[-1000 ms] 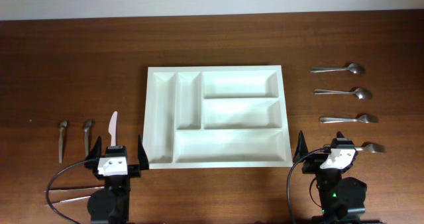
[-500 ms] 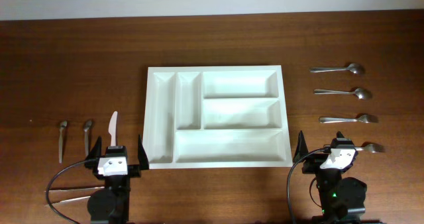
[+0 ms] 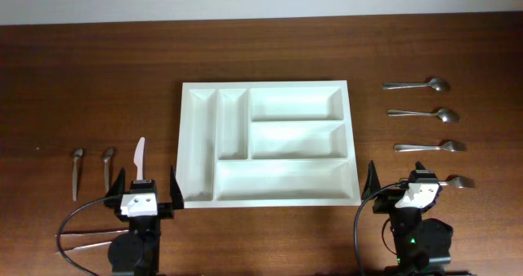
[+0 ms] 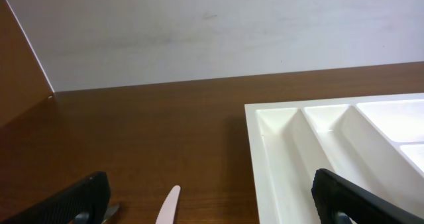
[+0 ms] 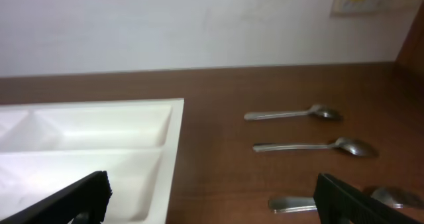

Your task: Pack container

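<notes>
The container (image 3: 278,180) is a large white cutlery tray in the table's middle, with all five compartments empty. It also shows in the left wrist view (image 4: 331,138) and the right wrist view (image 5: 99,138). My left gripper (image 3: 147,183) is open and empty at the tray's near-left corner, just in front of a white plastic knife (image 3: 140,155), whose tip shows between the jaws (image 4: 169,207). My right gripper (image 3: 398,180) is open and empty at the tray's near-right corner. In its view (image 5: 218,207) the jaws frame bare table and a fork handle.
Two spoons (image 3: 417,85) (image 3: 422,113) and two forks (image 3: 429,146) (image 3: 459,181) lie in a column right of the tray. Two small spoons (image 3: 77,170) (image 3: 107,163) lie left of the knife. More metal utensils (image 3: 82,242) lie at the near-left edge.
</notes>
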`<state>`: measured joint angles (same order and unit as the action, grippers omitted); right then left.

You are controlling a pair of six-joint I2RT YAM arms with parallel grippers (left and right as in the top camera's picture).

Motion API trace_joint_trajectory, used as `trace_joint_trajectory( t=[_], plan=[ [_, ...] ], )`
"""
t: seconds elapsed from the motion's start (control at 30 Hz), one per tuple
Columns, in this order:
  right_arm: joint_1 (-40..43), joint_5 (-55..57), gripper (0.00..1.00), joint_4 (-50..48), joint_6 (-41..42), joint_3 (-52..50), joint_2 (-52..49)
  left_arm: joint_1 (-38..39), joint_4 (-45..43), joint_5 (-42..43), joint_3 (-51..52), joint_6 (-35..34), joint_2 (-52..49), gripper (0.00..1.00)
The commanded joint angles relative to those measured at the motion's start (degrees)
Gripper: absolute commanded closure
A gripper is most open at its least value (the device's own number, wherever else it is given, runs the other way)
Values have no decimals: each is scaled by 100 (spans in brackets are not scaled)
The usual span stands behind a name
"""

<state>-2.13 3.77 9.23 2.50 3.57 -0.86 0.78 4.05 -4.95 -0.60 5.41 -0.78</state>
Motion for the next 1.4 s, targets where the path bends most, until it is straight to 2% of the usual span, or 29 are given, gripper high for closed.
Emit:
trace_joint_trajectory(
  t=[0.0, 0.13, 0.23, 0.7, 0.8, 0.9, 1.1, 1.2, 1.27, 1.37],
  plan=[
    [-44, -31, 1, -439, -59, -26, 55, -31, 26, 17, 11, 90, 44, 1],
    [-44, -11, 1, -1434, -61, -26, 55, -31, 26, 17, 11, 90, 44, 1],
    [-42, -9, 1, -1790, -61, -26, 57, -31, 26, 17, 11, 90, 44, 1],
    [-42, -313, 1, -1488, -17, 190, 42, -31, 26, 17, 11, 90, 44, 1],
    [-37, -299, 1, -848, 0, 601, -111, -31, 26, 15, 11, 90, 44, 1],
    [-35, 205, 1, 271, 525, 1246, -651, -31, 26, 17, 11, 90, 44, 1],
    [153, 437, 1, 1670, 699, 3139, -2610, -31, 26, 17, 11, 90, 44, 1],
    [328, -2, 1, 2350, 699, 4450, -3620, -31, 26, 17, 11, 90, 44, 1],
    [363, -756, 1, 2806, 702, 5268, -4175, -31, 26, 17, 11, 90, 44, 1],
    [361, -1484, 1, 3565, 699, 6098, -4778, -31, 26, 15, 11, 90, 44, 1]
  ],
)
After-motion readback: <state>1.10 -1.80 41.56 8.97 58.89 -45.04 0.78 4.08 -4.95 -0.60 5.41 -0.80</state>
